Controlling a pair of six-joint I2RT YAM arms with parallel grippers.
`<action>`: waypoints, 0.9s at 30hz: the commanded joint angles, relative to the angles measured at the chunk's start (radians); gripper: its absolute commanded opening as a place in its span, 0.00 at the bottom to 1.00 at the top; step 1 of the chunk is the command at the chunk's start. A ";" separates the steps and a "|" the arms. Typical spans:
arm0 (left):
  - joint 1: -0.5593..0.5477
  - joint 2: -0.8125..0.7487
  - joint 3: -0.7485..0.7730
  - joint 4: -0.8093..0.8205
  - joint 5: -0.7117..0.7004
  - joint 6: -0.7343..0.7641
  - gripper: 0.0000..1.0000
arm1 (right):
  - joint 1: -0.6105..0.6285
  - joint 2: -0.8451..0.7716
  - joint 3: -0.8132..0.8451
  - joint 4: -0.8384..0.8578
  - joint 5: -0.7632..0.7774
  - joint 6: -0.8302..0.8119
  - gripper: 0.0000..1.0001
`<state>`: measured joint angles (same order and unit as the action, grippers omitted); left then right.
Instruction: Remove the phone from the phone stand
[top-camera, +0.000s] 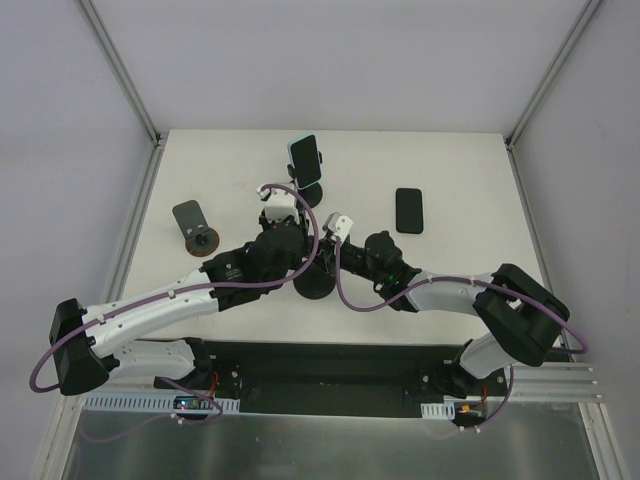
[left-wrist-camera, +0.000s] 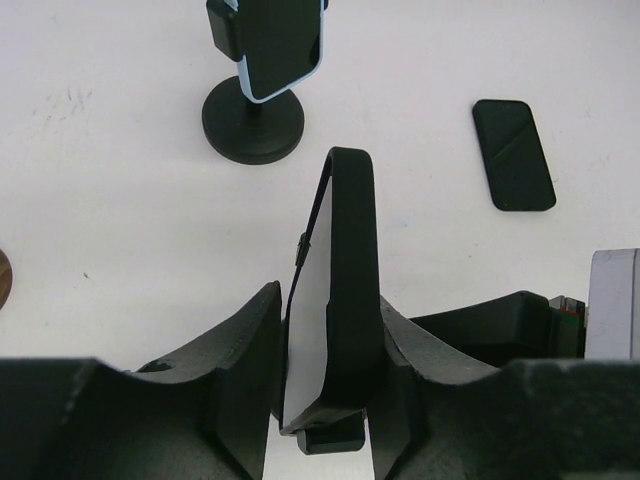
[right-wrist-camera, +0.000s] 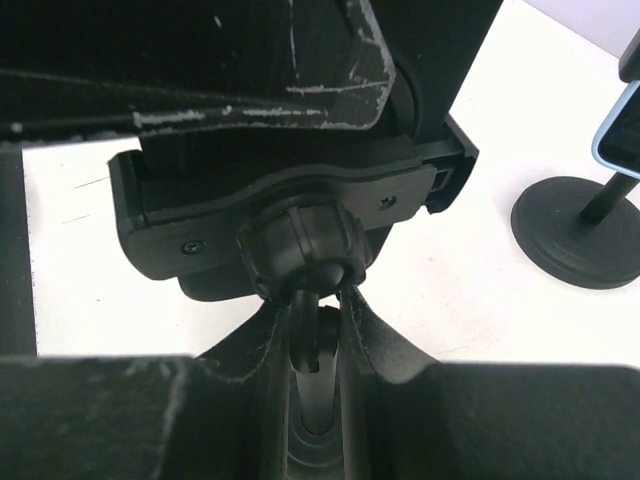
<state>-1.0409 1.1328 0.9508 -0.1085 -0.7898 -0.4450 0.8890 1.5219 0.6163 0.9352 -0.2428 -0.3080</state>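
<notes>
A white table, a black phone stand and its black-edged, pale-faced phone, a second black stand with a light-blue-cased handset, a plain black handset, a brown disc, white-and-black arms, purple cables.

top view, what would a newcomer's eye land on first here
Mid-table, the left gripper pinches a black-cased phone edge-on, while the right gripper clamps the stem of its stand. Behind them a second stand holds a light-blue phone, and a black phone lies flat to the right.
</notes>
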 joint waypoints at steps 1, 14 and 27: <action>-0.001 -0.021 -0.006 0.036 -0.028 -0.006 0.35 | 0.010 0.003 -0.010 0.031 0.010 -0.022 0.01; 0.086 0.021 -0.055 0.263 0.012 0.120 0.00 | 0.039 0.011 0.010 -0.016 -0.127 -0.036 0.01; 0.148 -0.008 -0.110 0.372 0.115 0.189 0.00 | 0.045 0.011 0.036 -0.085 -0.196 -0.019 0.01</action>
<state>-0.9207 1.1416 0.8749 0.1093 -0.6399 -0.2607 0.8894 1.5326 0.6376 0.9119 -0.2398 -0.3344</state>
